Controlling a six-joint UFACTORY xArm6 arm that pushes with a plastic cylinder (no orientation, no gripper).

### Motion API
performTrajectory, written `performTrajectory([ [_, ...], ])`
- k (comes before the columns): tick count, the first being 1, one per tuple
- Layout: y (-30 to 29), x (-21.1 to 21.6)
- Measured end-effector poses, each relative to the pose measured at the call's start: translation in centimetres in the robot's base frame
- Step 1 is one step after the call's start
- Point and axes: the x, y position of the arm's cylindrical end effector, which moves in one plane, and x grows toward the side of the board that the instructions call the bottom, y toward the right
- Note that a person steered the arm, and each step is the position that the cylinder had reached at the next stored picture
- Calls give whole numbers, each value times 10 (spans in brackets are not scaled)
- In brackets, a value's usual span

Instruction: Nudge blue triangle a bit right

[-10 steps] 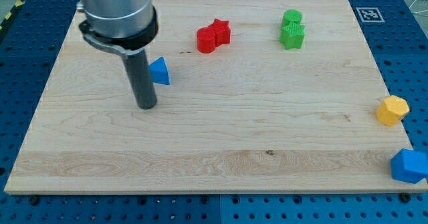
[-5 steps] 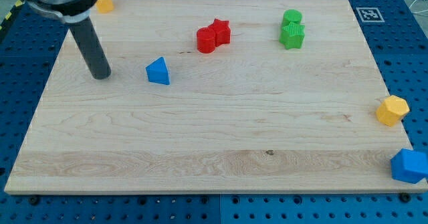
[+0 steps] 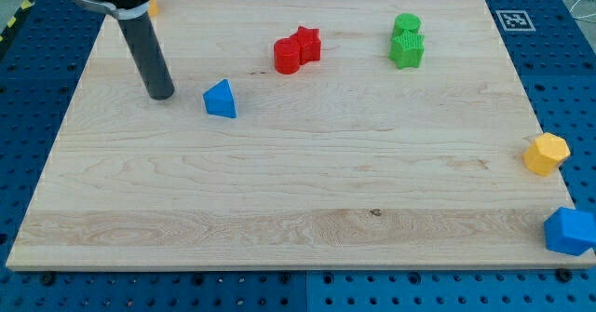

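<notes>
The blue triangle [image 3: 221,99] lies on the wooden board [image 3: 279,191] in the upper left part of the view. My tip [image 3: 162,95] stands on the board to the left of the blue triangle, with a gap of about a block's width between them. The rod rises up and to the left out of the view's top.
Two red blocks [image 3: 297,49] touch each other right of the triangle near the top. Two green blocks [image 3: 406,41] stand together further right. A yellow block [image 3: 546,154] and a blue block [image 3: 569,231] sit at the right edge. A yellow block [image 3: 154,6] peeks out behind the rod.
My tip swung from just in front of the blue triangle far out to the left, then came back part way to the right toward it. The triangle has not moved.
</notes>
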Motion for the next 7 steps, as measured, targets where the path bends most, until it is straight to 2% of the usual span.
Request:
performTrajectory([
  [7,47,0],
])
